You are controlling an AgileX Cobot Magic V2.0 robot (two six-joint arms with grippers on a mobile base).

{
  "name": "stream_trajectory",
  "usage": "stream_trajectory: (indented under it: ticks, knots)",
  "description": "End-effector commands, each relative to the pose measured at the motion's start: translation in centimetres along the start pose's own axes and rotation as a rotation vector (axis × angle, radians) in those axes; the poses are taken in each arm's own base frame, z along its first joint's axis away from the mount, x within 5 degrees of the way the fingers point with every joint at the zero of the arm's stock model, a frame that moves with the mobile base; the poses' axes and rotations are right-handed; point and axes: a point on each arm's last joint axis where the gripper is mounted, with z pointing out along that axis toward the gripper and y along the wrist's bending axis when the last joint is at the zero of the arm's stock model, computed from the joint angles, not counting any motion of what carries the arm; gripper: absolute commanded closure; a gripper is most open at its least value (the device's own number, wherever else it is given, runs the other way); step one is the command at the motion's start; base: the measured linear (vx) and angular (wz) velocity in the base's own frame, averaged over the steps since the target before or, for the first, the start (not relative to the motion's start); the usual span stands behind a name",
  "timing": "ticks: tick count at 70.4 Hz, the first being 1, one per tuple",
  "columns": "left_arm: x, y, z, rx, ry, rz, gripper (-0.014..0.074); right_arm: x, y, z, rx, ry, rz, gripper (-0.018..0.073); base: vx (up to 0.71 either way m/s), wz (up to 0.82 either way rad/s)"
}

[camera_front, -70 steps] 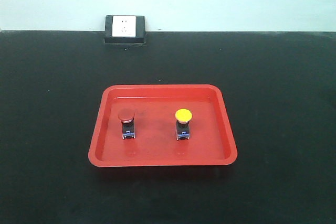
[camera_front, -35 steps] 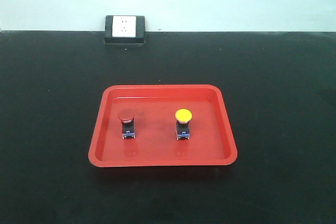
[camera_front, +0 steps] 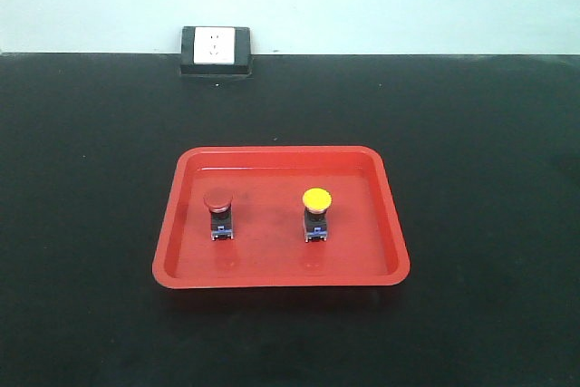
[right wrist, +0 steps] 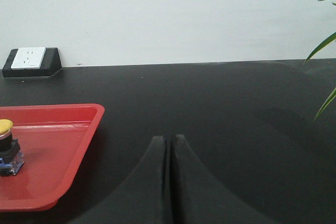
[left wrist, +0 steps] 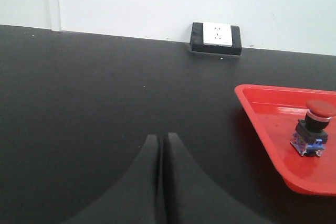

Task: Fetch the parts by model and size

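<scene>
Two parts stand upright in a red tray [camera_front: 281,159] on the black table. The red-capped push-button [camera_front: 217,213] is on the tray's left side and the yellow-capped one [camera_front: 316,213] on its right, each on a dark base with blue terminals. My left gripper [left wrist: 160,137] is shut and empty, over bare table left of the tray [left wrist: 262,114], with the red button [left wrist: 314,134] off to its right. My right gripper [right wrist: 168,139] is shut and empty, right of the tray [right wrist: 79,145]; the yellow button [right wrist: 6,148] shows at the left edge.
A white wall socket in a black housing [camera_front: 216,50] sits at the table's back edge against the pale wall. Green plant leaves [right wrist: 325,51] reach in at the far right of the right wrist view.
</scene>
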Motion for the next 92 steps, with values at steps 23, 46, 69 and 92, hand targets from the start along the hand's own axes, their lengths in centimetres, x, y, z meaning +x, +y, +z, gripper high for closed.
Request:
stream_trajectory:
  ticks: [23, 46, 69, 92]
  knots:
    - [-0.94, -0.04, -0.13, 0.004, -0.092, -0.014, 0.0603, -0.52, 0.05, -0.09, -0.003, -0.086, -0.016, 0.0561, 0.0, 0.0]
    - [-0.94, -0.04, -0.13, 0.004, -0.092, -0.014, 0.0603, -0.52, 0.05, -0.09, -0.003, -0.086, -0.016, 0.0561, 0.0, 0.0]
    - [-0.94, -0.04, -0.13, 0.004, -0.092, -0.014, 0.0603, -0.52, 0.05, -0.09, -0.003, -0.086, -0.016, 0.0561, 0.0, 0.0]
    - [-0.94, -0.04, -0.13, 0.004, -0.092, -0.014, 0.0603, -0.52, 0.05, -0.09, -0.003, -0.086, -0.016, 0.0561, 0.0, 0.0]
